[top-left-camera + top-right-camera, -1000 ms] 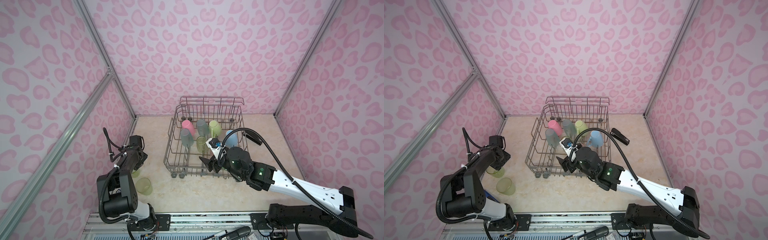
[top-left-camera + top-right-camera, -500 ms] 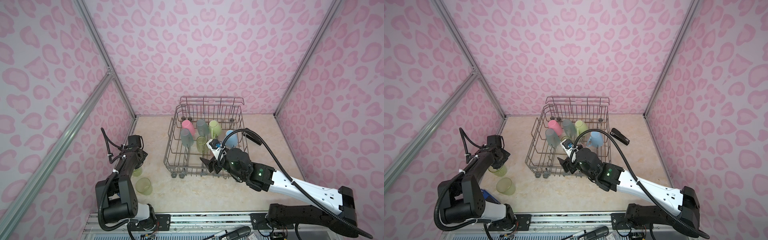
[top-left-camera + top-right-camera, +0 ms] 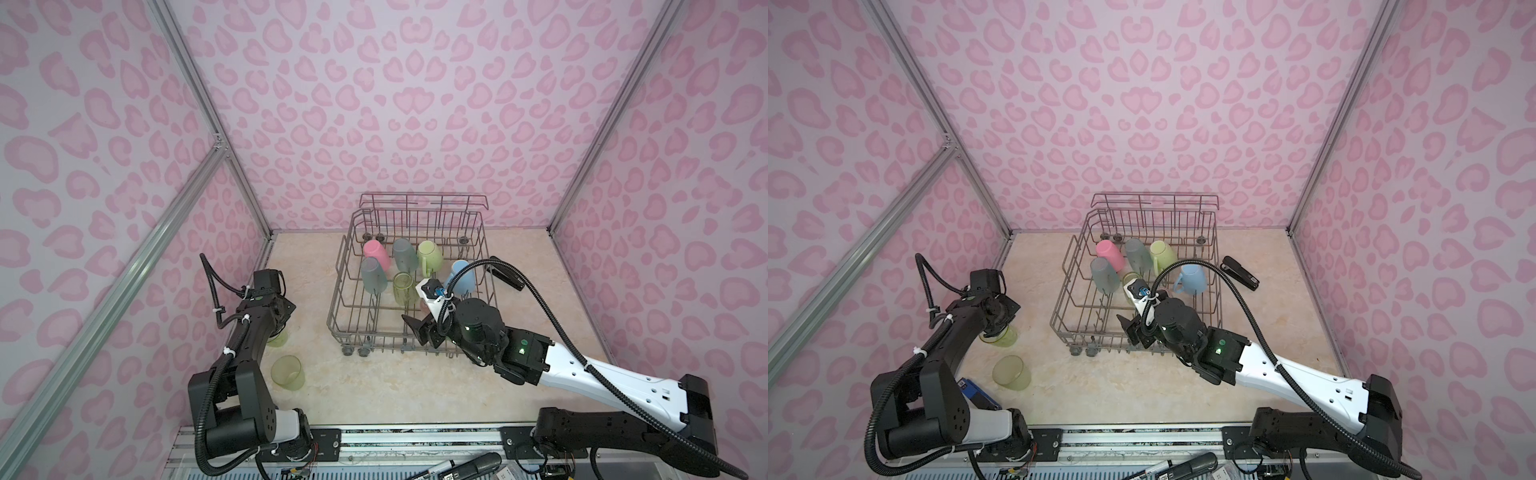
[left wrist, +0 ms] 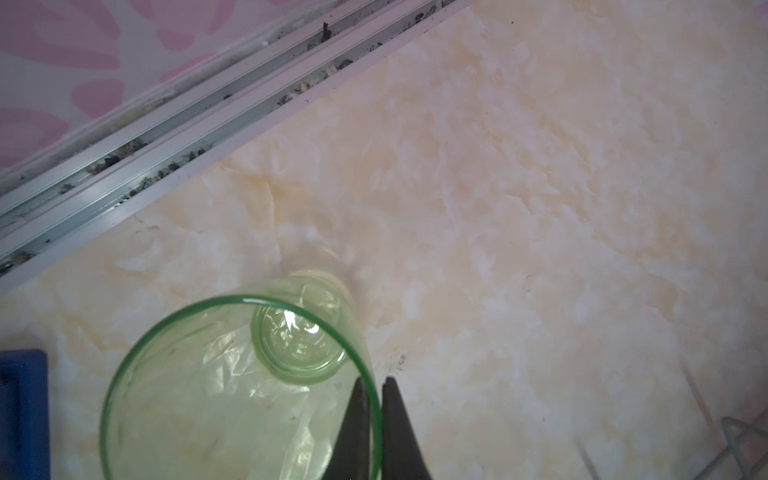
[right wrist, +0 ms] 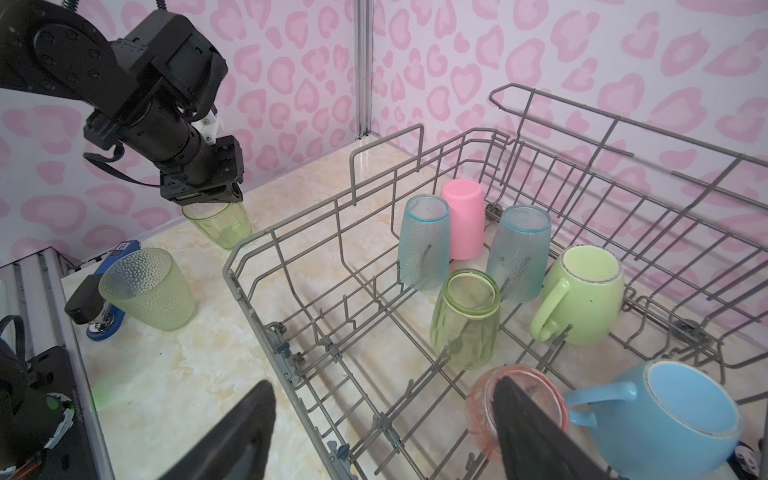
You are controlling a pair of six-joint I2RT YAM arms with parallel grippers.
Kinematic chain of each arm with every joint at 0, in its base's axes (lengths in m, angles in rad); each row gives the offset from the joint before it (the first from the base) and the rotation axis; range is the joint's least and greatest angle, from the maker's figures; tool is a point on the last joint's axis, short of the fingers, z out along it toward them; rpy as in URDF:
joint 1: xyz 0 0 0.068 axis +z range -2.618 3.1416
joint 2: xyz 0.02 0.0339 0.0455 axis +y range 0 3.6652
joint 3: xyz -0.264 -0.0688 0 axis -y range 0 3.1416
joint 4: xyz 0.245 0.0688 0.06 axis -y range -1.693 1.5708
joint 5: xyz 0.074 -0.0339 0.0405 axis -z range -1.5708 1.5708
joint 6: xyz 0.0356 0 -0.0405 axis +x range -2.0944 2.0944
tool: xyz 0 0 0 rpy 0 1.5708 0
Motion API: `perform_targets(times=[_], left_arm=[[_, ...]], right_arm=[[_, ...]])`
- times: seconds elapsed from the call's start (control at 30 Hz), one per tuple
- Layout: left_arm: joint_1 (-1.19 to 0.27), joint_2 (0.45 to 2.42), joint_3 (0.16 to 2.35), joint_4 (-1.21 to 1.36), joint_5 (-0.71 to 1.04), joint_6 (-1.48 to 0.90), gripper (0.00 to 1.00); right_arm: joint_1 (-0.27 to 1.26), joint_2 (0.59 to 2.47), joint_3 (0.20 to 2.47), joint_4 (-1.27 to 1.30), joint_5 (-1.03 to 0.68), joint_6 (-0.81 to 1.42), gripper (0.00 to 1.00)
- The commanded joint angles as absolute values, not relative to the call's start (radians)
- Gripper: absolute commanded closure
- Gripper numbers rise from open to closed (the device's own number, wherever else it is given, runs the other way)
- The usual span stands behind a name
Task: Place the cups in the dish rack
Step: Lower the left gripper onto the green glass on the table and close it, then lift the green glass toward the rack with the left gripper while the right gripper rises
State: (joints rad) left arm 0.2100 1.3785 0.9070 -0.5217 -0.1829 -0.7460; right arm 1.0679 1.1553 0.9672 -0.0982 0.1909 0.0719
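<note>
The dish rack (image 3: 376, 328) stands on the table (image 3: 374, 395) toward the back wall; in its back row, left to right, are a first cup (image 3: 376, 254), a second cup (image 3: 405, 254) and a mug (image 3: 430, 257); before these stand a third cup (image 3: 374, 277) at the left and a glass (image 3: 402, 287) beside it, with a second mug (image 3: 462, 279) at the right side; a fourth cup (image 5: 515, 409) sits nearer the front, just beside that mug; left of the rack two more stand on the table, the far cup (image 3: 277, 338) behind the near cup (image 3: 287, 372); a stapler (image 3: 505, 277) lies right of the rack
</note>
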Motion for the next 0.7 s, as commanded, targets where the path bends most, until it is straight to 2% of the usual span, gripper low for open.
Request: perform_targets(times=[0.0, 0.67], left_arm=[[0.211, 1.358, 0.92, -0.511, -0.148, -0.732, 0.96], [0.181, 1.254, 1.007, -0.499, 0.093, -0.7, 0.96]], right_arm=[[1.069, 1.15, 0.953, -0.065, 0.202, 0.084, 0.19], [1.056, 1.197, 0.933, -0.008, 0.229, 0.161, 0.19]])
